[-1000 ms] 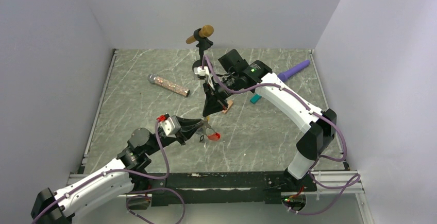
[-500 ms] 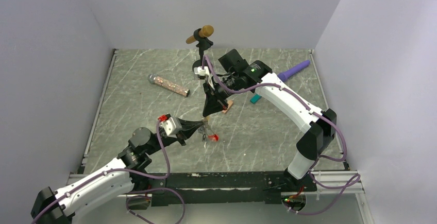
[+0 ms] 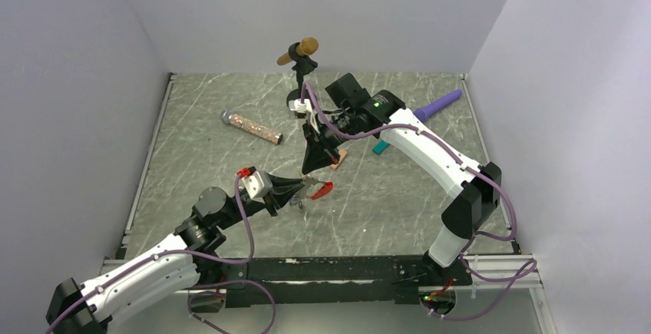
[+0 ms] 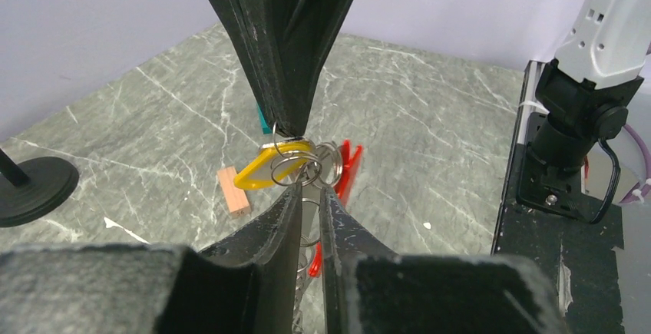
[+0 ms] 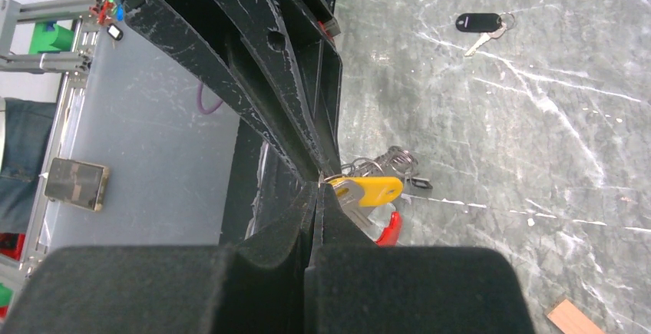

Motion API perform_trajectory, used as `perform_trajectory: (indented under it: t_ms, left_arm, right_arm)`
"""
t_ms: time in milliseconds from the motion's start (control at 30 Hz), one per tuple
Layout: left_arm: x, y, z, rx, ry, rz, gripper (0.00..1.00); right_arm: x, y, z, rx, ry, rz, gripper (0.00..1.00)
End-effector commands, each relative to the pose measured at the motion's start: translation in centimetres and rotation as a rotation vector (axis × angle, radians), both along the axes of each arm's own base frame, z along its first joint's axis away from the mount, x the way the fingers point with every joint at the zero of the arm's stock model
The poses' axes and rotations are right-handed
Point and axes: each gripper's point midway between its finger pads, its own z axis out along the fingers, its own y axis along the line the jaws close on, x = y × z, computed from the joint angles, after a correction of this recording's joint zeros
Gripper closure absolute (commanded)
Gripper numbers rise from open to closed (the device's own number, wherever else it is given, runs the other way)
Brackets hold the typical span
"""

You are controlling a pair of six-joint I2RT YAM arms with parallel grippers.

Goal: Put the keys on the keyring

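The keyring (image 4: 328, 163) is a cluster of silvery rings with a red fob (image 3: 322, 190), held well above the table. My left gripper (image 4: 311, 188) is slightly open at its rings, which run between the narrow jaws. My right gripper (image 5: 318, 184) points down from above and is shut on the yellow-tagged key (image 5: 368, 190). In the left wrist view that yellow key (image 4: 269, 171) touches the rings right at the left fingertips. The two grippers' tips nearly meet (image 3: 307, 180). A black-tagged key (image 5: 477, 21) lies alone on the table.
A salmon-orange block (image 3: 340, 157) lies right behind the right gripper, a teal block (image 3: 380, 147) further right. A purple stick (image 3: 437, 105) rests at the back right, a glittery tube (image 3: 252, 127) at the back left. A black stand (image 3: 299, 57) rises at the back centre.
The left gripper has stayed almost in place with the keyring. The red fob has swung toward the right gripper's tip. The right arm has stayed still.
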Motion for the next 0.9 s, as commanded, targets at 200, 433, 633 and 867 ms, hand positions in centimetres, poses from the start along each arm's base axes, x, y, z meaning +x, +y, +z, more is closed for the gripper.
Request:
perform_trajectory:
  t_ms: [200,433,633,867]
  left_arm:
    - [0.0,0.4,2.7,-0.076,-0.016,0.016,0.79]
    - [0.6,0.8,2.7,-0.084,0.002,0.055,0.73]
    - [1.3,1.5,2.8,-0.106,0.004,0.111,0.63]
    - [0.0,1.1,3.1,-0.108,-0.020,0.043,0.71]
  right_arm:
    - [-0.6,-0.1,2.6,0.078,-0.027,0.023,1.00]
    - [-0.5,0.0,2.5,0.076,-0.022,0.021,1.00]
    - [-0.6,0.0,2.5,0.076,-0.020,0.022,1.00]
    - [-0.5,0.1,2.5,0.075,-0.018,0.023,1.00]
